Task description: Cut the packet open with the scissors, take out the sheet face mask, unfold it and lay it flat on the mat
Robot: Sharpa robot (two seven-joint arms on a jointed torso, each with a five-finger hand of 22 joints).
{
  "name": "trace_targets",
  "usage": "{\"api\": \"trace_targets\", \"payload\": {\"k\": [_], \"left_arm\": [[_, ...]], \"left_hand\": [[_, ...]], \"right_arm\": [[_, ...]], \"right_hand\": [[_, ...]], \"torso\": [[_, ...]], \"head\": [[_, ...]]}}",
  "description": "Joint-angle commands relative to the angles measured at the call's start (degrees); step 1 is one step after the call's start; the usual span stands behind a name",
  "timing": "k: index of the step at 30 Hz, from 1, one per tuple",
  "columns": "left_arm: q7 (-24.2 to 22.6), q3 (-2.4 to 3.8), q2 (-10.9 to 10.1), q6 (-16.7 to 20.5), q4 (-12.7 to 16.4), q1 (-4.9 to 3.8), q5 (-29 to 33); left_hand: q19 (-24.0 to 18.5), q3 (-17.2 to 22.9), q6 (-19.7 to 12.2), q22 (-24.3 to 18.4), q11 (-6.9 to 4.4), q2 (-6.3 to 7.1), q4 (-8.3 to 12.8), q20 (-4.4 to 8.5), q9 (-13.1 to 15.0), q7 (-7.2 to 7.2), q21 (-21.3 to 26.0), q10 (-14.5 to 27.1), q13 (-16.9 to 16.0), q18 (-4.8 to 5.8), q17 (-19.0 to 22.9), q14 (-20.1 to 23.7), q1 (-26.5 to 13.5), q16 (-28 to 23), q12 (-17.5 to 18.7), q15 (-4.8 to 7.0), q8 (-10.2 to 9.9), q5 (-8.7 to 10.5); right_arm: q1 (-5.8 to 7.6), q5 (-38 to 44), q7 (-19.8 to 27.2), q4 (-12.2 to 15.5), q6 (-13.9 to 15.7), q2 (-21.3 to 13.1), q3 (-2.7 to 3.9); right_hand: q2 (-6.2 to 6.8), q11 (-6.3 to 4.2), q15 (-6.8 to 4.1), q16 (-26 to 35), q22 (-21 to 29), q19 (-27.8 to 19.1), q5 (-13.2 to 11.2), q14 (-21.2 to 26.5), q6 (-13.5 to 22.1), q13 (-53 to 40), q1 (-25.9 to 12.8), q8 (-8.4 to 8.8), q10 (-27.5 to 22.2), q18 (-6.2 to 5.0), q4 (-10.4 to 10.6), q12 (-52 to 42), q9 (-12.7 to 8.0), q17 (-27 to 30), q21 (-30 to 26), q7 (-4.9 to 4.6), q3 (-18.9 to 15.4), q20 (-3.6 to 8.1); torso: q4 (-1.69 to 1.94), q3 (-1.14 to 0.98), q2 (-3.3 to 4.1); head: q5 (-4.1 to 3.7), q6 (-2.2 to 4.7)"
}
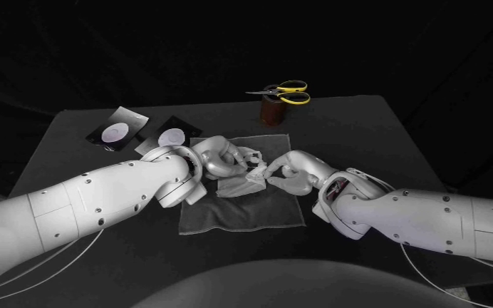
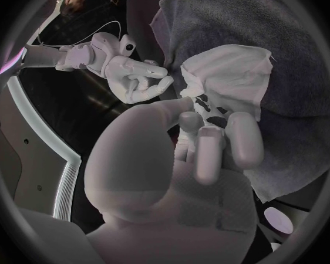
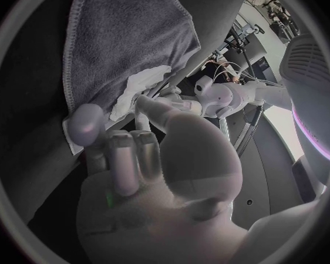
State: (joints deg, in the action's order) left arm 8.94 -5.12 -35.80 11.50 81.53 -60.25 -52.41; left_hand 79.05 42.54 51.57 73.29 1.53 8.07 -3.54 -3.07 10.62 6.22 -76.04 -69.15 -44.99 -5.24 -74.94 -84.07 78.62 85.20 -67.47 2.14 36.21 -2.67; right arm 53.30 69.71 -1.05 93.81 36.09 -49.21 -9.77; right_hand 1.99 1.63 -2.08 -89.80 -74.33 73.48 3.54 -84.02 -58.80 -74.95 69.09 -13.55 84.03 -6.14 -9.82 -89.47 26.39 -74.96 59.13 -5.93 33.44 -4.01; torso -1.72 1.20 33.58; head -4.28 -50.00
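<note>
Figure: crumpled sheet mask (image 2: 231,79) between 2 hands.
The white, creased mask hangs bunched above the grey mat (image 1: 246,215). The left hand (image 1: 219,162) pinches its edge. The right hand (image 1: 296,172) curls beside it; whether its fingers hold it cannot be told.

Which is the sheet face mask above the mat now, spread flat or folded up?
Folded: the face mask hangs crumpled in a creased bundle above the mat, between the left hand and right hand.

The left hand's (image 2: 183,170) fingers (image 2: 244,138) pinch the crumpled sheet mask (image 2: 235,76) over the mat (image 2: 282,29).
</note>
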Motion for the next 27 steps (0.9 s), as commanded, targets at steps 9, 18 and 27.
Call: {"api": "trace_targets", "payload": {"k": [9, 18, 27], "left_arm": [[7.30, 0.13, 4.61, -4.19, -2.66, -0.47, -7.32], [8.31, 0.18, 6.34, -4.86, -3.50, -0.53, -9.16], [9.67, 0.19, 6.80, -5.12, -3.29, -0.54, -11.50]], "left_hand": [[1.07, 0.71, -0.81, 1.08, -0.12, 0.85, 0.75, -0.06, 5.53, 0.03, -1.13, -0.80, -0.86, 0.97, -2.25, -2.95, -1.12, 0.43, -0.82, 0.27, 0.61, -0.17], [1.45, 0.85, -0.83, 1.69, -0.10, 0.97, 1.19, -0.06, 5.82, 0.05, -1.67, -1.18, -1.54, 1.13, -2.56, -3.04, -1.29, 0.57, -1.20, 0.26, 0.75, -0.17], [1.75, -0.59, -0.38, 2.24, -0.30, 1.45, 1.56, -0.07, 6.81, -0.30, -2.17, -1.75, -2.56, 1.24, -2.79, -3.11, -2.66, 0.71, -1.80, 0.34, 1.56, -0.15]], "right_arm": [[-1.46, 7.52, -3.08, -1.62, 5.67, 2.16, 0.04], [-1.80, 7.90, -3.83, -2.64, 3.61, 3.54, 0.03], [-2.17, 8.67, -4.98, -3.37, 0.31, 4.11, 0.02]], "right_hand": [[0.54, -0.12, -0.11, -0.20, 0.22, -0.09, -0.48, -5.98, 0.02, -14.38, -0.35, 0.80, 5.75, -0.88, -0.36, 0.46, -0.33, -15.04, -0.51, -0.39, 0.08, 0.09], [0.46, -0.03, -0.02, -0.20, 0.30, -0.20, -0.61, -5.98, 0.05, -14.37, -0.73, 1.05, 5.75, -0.91, -0.26, 0.47, -0.51, -15.04, -0.71, -0.47, 0.03, 0.05], [0.55, 0.00, 0.06, -0.20, 0.43, -0.39, -0.71, -5.98, -0.03, -14.31, -1.34, 1.27, 5.73, -0.97, -0.09, 0.55, -0.68, -15.04, -1.02, -0.48, -0.29, 0.02]], "torso": [[0.11, 0.08, -0.01], [0.19, 0.04, 0.01], [0.10, 0.12, -0.04]], "head": [[-0.28, 0.00], [-0.39, 0.00], [-0.49, 0.00]]}}
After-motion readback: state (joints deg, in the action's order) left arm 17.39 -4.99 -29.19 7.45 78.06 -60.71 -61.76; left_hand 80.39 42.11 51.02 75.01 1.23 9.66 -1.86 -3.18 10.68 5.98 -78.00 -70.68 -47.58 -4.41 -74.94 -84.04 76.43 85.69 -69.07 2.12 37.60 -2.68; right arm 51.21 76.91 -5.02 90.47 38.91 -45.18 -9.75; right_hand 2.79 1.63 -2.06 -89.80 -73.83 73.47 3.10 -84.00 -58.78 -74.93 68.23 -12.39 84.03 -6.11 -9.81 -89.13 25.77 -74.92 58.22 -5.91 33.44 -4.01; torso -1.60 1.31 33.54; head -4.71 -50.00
